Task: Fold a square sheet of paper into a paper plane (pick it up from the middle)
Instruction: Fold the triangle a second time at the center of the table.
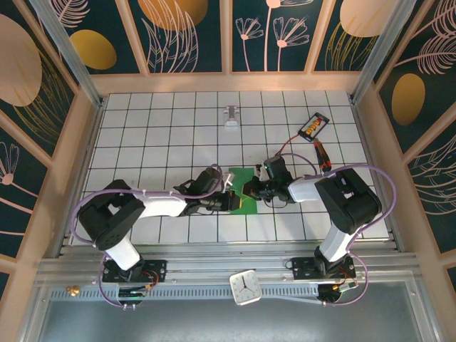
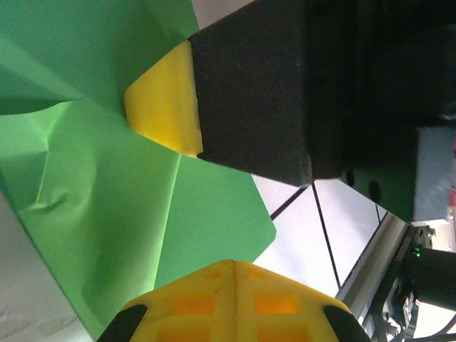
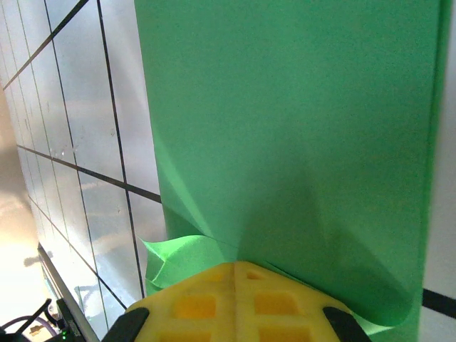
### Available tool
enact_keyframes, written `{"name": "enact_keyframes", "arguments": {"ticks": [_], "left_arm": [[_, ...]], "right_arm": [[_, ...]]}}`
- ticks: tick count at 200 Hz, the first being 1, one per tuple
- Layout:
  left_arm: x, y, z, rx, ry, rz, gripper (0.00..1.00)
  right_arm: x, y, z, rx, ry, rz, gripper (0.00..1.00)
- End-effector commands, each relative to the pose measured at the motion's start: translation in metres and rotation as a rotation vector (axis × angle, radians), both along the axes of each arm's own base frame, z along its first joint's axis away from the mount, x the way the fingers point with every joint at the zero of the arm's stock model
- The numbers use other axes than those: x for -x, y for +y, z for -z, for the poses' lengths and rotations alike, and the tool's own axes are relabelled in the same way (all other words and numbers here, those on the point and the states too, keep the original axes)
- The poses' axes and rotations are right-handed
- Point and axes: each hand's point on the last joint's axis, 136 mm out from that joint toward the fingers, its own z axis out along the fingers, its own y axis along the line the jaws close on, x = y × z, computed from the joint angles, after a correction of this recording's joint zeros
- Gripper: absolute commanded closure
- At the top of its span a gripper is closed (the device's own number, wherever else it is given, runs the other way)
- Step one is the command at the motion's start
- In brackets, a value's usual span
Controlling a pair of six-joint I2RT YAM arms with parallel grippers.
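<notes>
Yellow tips of left end effector (image 2: 234,265) sit closest in left wrist view, closed together at the edge of the square sheet of paper (image 2: 107,214); can't tell if paper is pinched. Right end effector (image 3: 235,265) closed too, pinching the sheet's edge, paper curling up around its tips. Sheet green, creased, wrinkled, mid surface (image 1: 178,121) between the 2 end effectors, which nearly meet over it. Red-handled screwdriver (image 1: 322,154) well apart, far right.

This looks like a robotics lab booth: a left arm (image 1: 132,210) and a right arm (image 1: 345,203) bolted to a metal rail (image 1: 228,265) — white gridded table (image 1: 164,121), leaf-patterned panels (image 1: 185,35), small clock (image 1: 246,286).
</notes>
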Motion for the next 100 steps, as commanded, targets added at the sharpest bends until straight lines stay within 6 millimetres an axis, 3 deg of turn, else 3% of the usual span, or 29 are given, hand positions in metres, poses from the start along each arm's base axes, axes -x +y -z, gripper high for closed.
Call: {"name": "enact_keyframes", "arguments": {"ticks": [1,41,100], "left_arm": [[-0.008,-0.008,0.0,0.004,-0.018,0.009,1.0],[-0.009,-0.003,0.03,-0.075,0.006,0.009,1.0],[0.001,0.016,0.052,-0.169,0.031,0.011,1.0]], "right_arm": [[0.01,-0.02,0.03,0.099,0.063,0.018,1.0],[0.01,-0.019,0.03,0.096,0.062,0.016,1.0],[0.011,-0.021,0.032,0.105,0.067,0.015,1.0]]}}
